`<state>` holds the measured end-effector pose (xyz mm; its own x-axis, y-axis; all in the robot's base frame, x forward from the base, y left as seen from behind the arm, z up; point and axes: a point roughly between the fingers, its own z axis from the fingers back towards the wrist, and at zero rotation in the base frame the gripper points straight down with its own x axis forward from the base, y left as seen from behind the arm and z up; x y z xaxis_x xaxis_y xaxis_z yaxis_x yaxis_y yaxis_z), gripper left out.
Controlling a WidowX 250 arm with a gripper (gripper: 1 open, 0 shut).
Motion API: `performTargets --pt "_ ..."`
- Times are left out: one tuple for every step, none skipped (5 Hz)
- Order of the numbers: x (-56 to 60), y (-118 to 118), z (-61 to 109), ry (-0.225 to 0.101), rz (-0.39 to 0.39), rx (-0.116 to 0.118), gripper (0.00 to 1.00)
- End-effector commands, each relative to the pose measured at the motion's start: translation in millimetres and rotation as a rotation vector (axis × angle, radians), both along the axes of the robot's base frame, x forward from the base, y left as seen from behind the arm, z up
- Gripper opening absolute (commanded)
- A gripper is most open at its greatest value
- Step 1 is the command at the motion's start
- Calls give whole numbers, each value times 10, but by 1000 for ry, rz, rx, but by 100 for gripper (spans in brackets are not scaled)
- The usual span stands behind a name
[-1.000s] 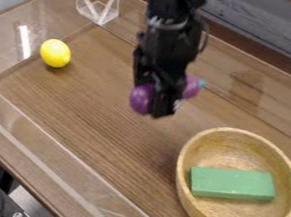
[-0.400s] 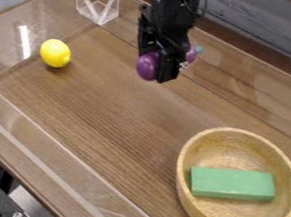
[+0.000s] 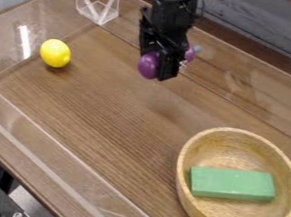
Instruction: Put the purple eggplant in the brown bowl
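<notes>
Your brown bowl (image 3: 240,185) sat at the table's (image 3: 92,124) near right, holding a green block (image 3: 232,184). Your gripper (image 3: 158,68) hung well apart from it toward the back, clamped tight on the purple eggplant (image 3: 148,65), above the wood.

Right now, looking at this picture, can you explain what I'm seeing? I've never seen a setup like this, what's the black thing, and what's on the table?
The black thing is a robot arm ending in a gripper, a two-fingered claw pointing down. One camera looks down at a wooden table from the front. The gripper is shut on a small purple eggplant, a toy, held above the table. On the table lie a toy lemon to the left and a brown bowl at the lower right, with a green block inside it. A clear plastic stand sits at the back.
</notes>
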<state>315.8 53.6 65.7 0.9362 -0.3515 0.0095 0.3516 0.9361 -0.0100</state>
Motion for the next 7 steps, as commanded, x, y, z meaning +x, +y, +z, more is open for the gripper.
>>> performTargets --pt "148 84 137 -65 21 8 0" --pt "171 99 89 -60 28 3 0" --pt "194 115 43 -56 36 -1 0" --pt "206 122 28 -54 46 -5 0" --pt "211 127 18 -51 56 -9 0" --pt "211 131 13 -49 65 -15 0" --pt "211 134 5 -46 74 -20 0"
